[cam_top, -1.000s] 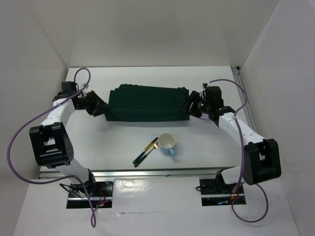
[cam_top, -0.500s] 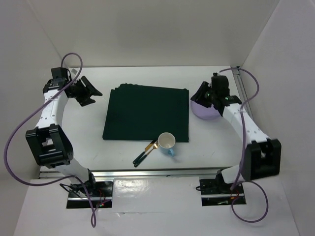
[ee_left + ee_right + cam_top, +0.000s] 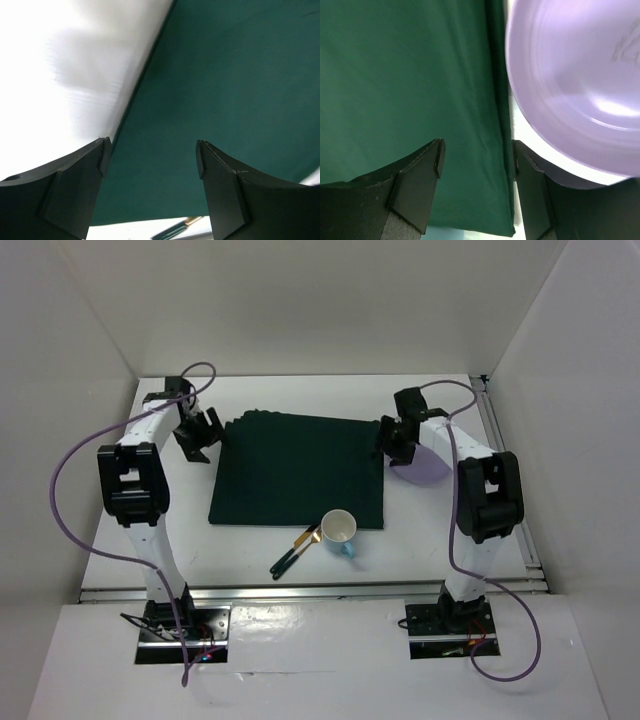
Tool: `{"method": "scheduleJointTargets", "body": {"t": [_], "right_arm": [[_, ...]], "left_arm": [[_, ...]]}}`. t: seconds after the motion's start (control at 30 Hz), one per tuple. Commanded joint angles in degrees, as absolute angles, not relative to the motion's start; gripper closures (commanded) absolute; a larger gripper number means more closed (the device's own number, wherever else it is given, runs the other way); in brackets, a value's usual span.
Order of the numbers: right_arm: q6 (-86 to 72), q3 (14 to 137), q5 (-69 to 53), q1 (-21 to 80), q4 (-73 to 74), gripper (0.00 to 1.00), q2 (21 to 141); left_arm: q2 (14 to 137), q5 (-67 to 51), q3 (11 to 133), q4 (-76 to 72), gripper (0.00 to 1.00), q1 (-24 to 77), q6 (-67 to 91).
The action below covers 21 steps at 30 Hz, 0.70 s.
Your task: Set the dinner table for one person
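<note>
Inspection was made from all three views. The desk [image 3: 180, 530], a large white slab with a metal rail [image 3: 300, 590] along its near edge, was found spanning the whole floor of the enclosure beneath both arms. A dark green placemat [image 3: 297, 470] was spread flat at its middle.

A lilac bowl [image 3: 428, 470] was noted just beside the mat's right edge; contact between the two could not be settled. A mug [image 3: 339, 530] was recorded at the mat's near edge, with cutlery [image 3: 293, 552] lying on bare desk just to its left.

The left jaws were seen spread and empty, held over the mat's left edge. The right jaws were likewise seen spread and empty, held over the mat's right edge with the bowl close alongside.

The desk was judged heavy, rigid and fixed. It is a surface to be laid upon, not one to be gripped, and no hold on it is advised. Its finish was judged smooth, so items set on it may slide if nudged. The mat was judged soft and limp, best pinched at an edge or corner. The bowl was judged light and best taken by its rim.
</note>
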<state>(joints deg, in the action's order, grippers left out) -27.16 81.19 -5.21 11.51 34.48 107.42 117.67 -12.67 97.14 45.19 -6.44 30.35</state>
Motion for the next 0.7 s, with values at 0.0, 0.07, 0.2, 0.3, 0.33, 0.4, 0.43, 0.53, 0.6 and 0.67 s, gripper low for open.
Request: {"method": "scheduleJointTargets", "body": {"t": [0.0,0.07,0.2,0.3,0.33,0.4,0.43,0.53,0.6,0.67], "right_arm": [[-27.33,76.31,-6.32,11.95,35.96,0.34,104.42],[-27.33,74.10,-6.94,11.95,35.08,0.34,104.41],[-27.33,71.11,-8.61,11.95,32.70,0.41,104.41],[-27.33,71.10,-8.61,12.57,32.09,0.48,106.16],[-27.33,71.10,-8.61,13.09,32.08,0.50,107.30],[-27.33,71.63,-8.61,13.10,31.38,0.60,108.54],[-27.33,72.50,-8.61,13.10,31.38,0.66,109.07],[-27.33,74.26,-9.75,13.10,29.98,0.94,110.47],[-27.33,78.21,-9.76,13.10,30.49,1.00,113.01],[-26.81,82.50,-9.15,13.10,30.50,1.00,114.69]], "left_arm": [[120.58,-7.30,98.44,48.34,0.14,-4.58,29.00],[121.72,-6.59,97.91,48.34,0.14,-3.96,29.00],[123.57,-7.12,96.86,47.72,0.21,-2.91,29.62],[124.28,-7.12,96.86,47.20,0.31,-2.90,30.15],[124.80,-7.12,96.86,47.20,0.39,-2.90,30.67],[125.50,-8.26,97.90,47.20,0.65,-2.90,30.67],[126.12,-8.26,97.91,47.20,0.83,-2.90,30.67],[127.52,-9.49,100.71,47.20,1.00,-2.90,30.67],[129.62,-10.98,104.21,47.72,1.00,-2.90,30.67],[131.04,-11.51,106.86,48.34,1.00,-2.90,30.67]]}}
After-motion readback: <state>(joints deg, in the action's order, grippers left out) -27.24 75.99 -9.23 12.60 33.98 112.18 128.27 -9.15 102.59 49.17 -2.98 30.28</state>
